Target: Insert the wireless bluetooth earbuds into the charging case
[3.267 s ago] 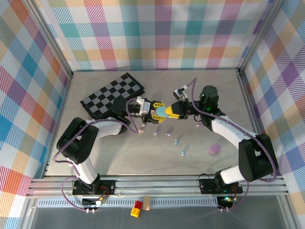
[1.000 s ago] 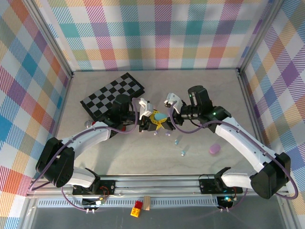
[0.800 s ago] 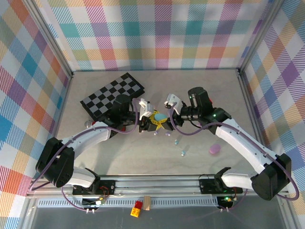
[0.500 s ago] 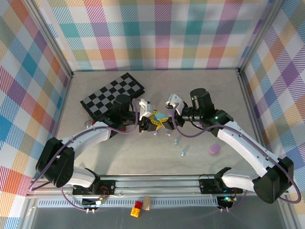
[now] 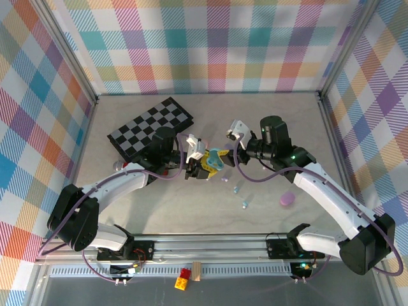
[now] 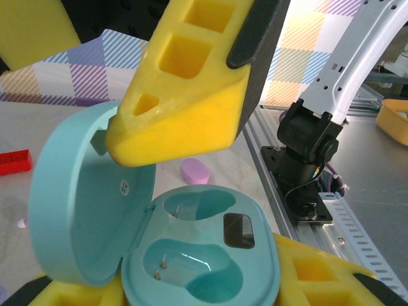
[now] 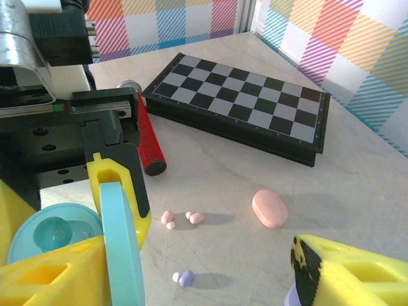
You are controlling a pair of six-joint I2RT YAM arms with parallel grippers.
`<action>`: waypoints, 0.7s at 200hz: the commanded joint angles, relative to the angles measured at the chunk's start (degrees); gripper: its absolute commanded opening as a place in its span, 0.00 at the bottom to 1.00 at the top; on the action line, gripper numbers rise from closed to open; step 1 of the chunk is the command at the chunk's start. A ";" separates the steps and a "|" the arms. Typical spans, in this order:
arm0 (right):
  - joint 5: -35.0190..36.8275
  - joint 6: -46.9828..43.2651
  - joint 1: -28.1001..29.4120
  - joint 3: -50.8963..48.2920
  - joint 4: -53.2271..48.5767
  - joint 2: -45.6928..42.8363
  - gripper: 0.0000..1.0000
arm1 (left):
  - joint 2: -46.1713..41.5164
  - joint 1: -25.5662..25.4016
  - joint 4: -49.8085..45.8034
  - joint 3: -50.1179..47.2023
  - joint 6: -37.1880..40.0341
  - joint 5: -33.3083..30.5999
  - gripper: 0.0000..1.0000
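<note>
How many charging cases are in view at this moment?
3. A teal case, open, in the left gripper; a pink case on the table near the chessboard; a purple case on the table by the right arm. More may be hidden.

Pastel plaid walls [image 5: 210,44] enclose a pale marbled surface [image 5: 191,210]; an aluminium rail [image 5: 210,245] crosses the frame's lower edge.

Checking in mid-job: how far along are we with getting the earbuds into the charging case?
Done: the teal case is clamped in the left gripper with its lid open. In hand: the right gripper is open by the lid, carrying nothing. To do: both wells are empty; the earbuds lie on the table.
</note>
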 commanded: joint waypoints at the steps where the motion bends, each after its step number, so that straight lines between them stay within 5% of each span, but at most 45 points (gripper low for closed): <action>1: -3.11 -1.31 -0.37 0.42 -1.33 0.69 0.71 | -1.55 -0.19 1.38 1.61 1.48 3.03 0.33; 78: -6.28 1.88 -1.25 -0.90 1.19 -2.22 0.78 | -0.83 -0.10 4.32 1.38 -0.76 2.13 0.33; 140: -9.74 0.85 -1.33 0.10 -0.58 0.11 0.63 | -1.19 -0.15 4.91 1.43 -1.31 3.01 0.33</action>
